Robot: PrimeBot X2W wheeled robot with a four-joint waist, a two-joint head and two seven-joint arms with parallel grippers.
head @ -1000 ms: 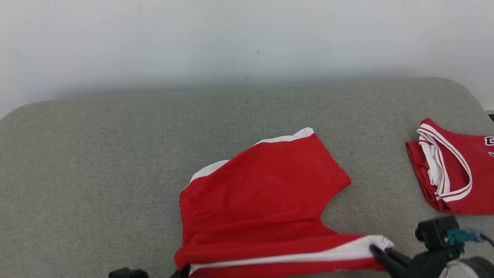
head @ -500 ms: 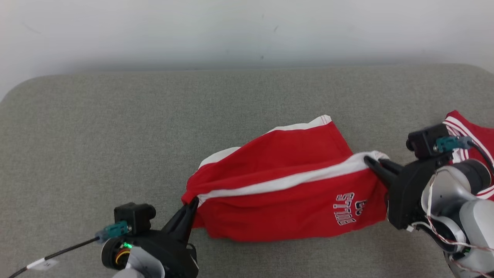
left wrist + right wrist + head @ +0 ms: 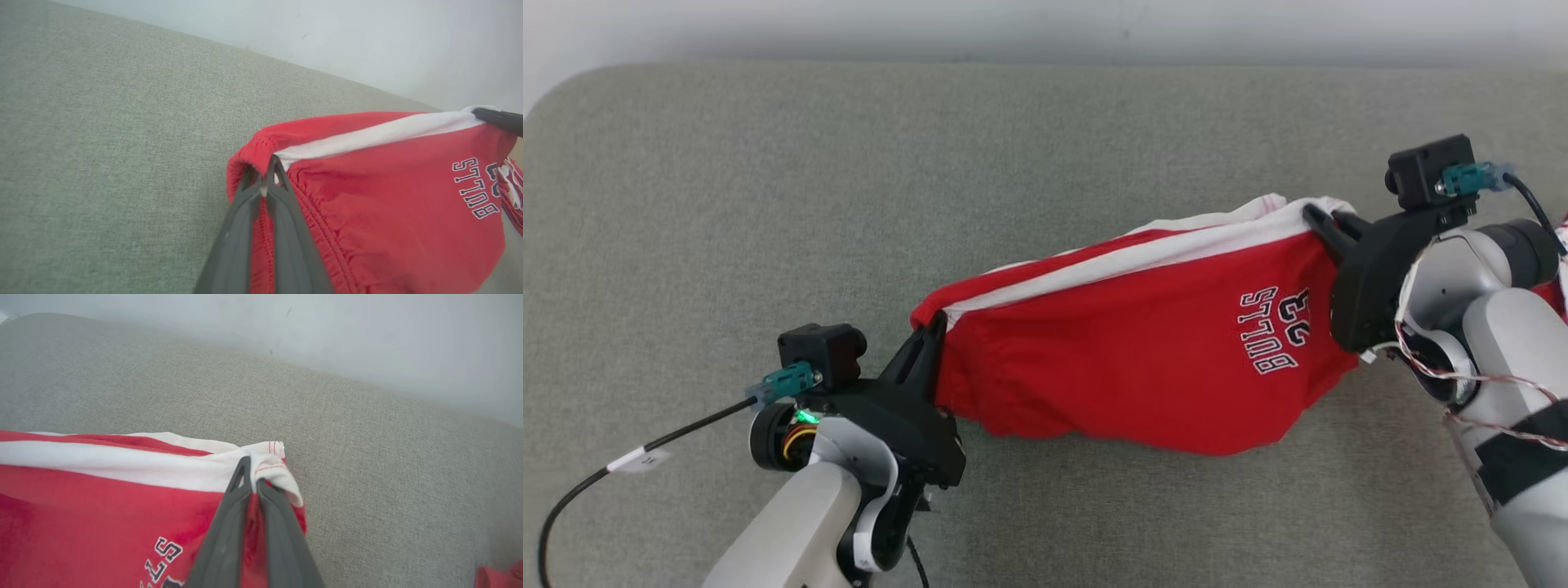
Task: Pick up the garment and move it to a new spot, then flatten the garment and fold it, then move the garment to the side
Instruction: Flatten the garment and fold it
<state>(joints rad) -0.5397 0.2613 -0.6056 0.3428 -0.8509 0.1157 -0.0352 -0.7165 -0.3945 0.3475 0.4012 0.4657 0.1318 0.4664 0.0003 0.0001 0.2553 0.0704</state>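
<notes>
The garment is a pair of red shorts with a white side stripe and "BULLS 23" lettering, folded over lengthwise on the grey cushion. My left gripper is shut on its waistband corner at the left end. At the right end my right gripper is shut on the white hem corner. The cloth hangs stretched between the two grippers, its lower edge sagging onto the cushion. The lettering faces me.
The grey upholstered surface runs wide to the left and behind the garment, ending at a pale wall. A second red garment lies at the far right edge, behind my right arm. A black cable trails off my left wrist.
Both grippers carried the near edge of the shorts up and over toward the far edge, folding them so the lettering now shows. The head camera has tilted down.
</notes>
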